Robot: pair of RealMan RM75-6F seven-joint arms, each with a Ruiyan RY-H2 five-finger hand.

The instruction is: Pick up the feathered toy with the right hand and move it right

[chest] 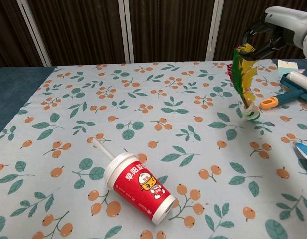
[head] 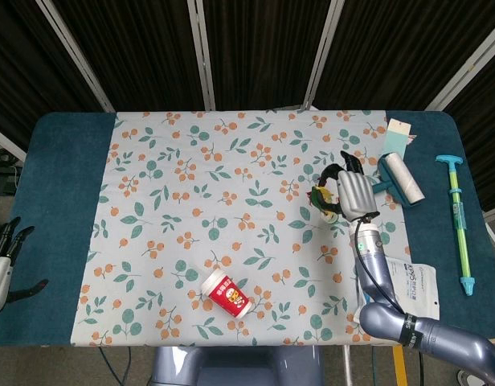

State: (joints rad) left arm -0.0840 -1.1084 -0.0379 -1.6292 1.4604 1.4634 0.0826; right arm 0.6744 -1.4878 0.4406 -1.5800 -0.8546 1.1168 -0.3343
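While the toy is up in the air like this, the job is mostly about carrying it over and setting it down cleanly.

right hand: the right hand has its fingers curled round the top of the feathers, so it's holding the feathered toy from above.

toy position: hanging over the right part of the flowered cloth, white base ring lowest, and from the chest view it looks clear of the surface, tilted a bit.

left hand: the left hand is way off at the near left edge holding nothing, fingers loosely spread, no part in this.

clutter to the right: lint roller just to the right of the hand, mask packet nearer and to the right, water squirter at the far right edge.

how I'd do it: keep the grip steady, go right slowly so the base doesn't swing, pick a bare patch short of the roller.

risk: feathers are slippery, a loose pinch could let it slide out.

also around: red cup lying on its side near the middle, well clear.
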